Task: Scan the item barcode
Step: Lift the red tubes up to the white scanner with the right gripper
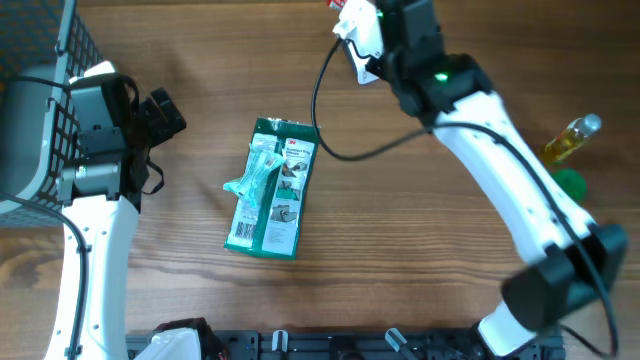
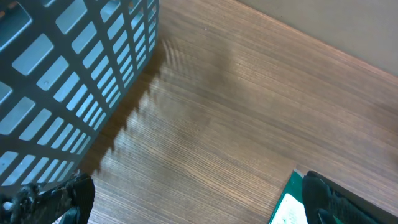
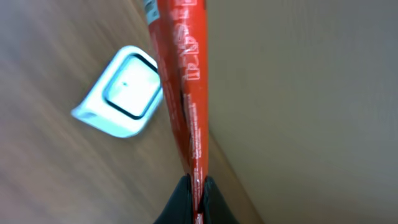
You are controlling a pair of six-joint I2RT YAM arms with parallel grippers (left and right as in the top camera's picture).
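Red flat packet (image 3: 180,93) is sitting pinched by one end in the right pincer (image 3: 194,200), which is clamping tight on it at the far edge of the bench (image 1: 420,230), edge-on to the wrist camera, with the white scanner (image 3: 122,93) lying near it on the wood. Green packet (image 1: 272,185) is lying flat mid-bench with a light teal packet on top of it. Left pincer (image 1: 168,112) is hovering spread wide and gripping nothing, between that packet and the mesh basket (image 1: 40,60), and a yellow bottle (image 1: 572,138) is lying near the right edge.
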